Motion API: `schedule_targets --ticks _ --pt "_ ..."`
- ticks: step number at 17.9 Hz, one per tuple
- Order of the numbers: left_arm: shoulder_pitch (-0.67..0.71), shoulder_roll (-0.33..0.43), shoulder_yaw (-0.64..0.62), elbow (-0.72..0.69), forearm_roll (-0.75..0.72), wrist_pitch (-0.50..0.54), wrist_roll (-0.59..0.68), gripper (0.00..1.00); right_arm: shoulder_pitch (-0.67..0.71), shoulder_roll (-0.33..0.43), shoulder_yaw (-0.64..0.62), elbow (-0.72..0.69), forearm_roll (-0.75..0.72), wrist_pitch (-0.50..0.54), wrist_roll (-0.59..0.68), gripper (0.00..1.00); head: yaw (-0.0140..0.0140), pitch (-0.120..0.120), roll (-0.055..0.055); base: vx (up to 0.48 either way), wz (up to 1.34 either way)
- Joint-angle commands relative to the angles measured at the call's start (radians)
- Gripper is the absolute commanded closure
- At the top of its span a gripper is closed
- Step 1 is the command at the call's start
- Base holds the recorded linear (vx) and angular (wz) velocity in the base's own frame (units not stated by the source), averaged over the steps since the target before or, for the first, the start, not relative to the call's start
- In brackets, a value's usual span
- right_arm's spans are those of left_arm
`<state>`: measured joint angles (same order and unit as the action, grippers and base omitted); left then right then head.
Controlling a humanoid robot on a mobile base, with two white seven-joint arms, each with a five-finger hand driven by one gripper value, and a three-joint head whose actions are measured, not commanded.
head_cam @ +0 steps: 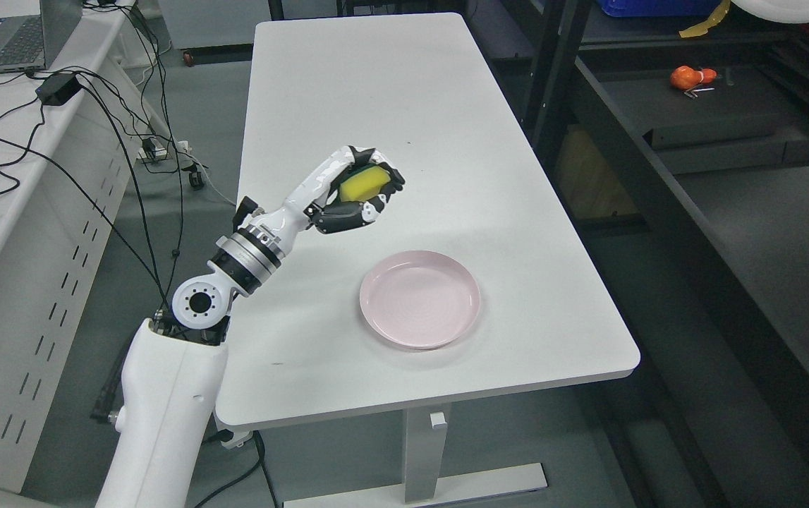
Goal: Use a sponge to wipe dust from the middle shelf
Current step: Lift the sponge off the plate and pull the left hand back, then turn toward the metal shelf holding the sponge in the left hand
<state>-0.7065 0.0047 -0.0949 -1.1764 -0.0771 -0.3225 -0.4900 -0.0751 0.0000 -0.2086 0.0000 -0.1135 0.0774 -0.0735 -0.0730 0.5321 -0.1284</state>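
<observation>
One raised left robot hand [356, 190] clasps the yellow sponge [364, 185] above the table [390, 92].

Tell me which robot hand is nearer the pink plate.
Left. The left robot hand, gripping the yellow sponge, hovers up-left of the pink plate; the right isn't in view.

The left arm is seen entering from the lower left and reaching toward one o'clock, bent at a round white joint. The left hand [356, 192] is held raised, palm turned toward the camera, its dark fingers [341, 218] curled closed around a yellow sponge [362, 185]. The right arm is not seen.
</observation>
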Motion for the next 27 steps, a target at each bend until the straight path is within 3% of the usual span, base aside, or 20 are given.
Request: schedule_targets --ticks 1,4,9,27 --pt "0.116 0.013 0.294 -0.057 0.43 0.032 0.08 1.0 0.0 -0.017 0.0 -0.017 0.0 -0.001 0.0 0.0 0.0 0.0 0.0 0.0 0.0" --pt "0.131 0.013 0.336 -0.058 0.447 0.033 0.168 1.0 0.0 -0.017 0.0 -0.017 0.0 -0.001 0.0 0.0 0.0 0.0 0.0 -0.02 0.0" --pt "0.166 0.013 0.408 -0.062 0.45 0.025 0.18 1.0 0.0 -0.017 0.0 -0.017 0.0 -0.001 0.0 0.0 0.0 0.0 0.0 -0.052 0.02" --pt "0.265 0.013 0.377 -0.115 0.494 0.029 0.175 1.0 0.0 -0.017 0.0 -0.017 0.0 -0.001 0.0 0.0 0.0 0.0 0.0 -0.115 0.06"
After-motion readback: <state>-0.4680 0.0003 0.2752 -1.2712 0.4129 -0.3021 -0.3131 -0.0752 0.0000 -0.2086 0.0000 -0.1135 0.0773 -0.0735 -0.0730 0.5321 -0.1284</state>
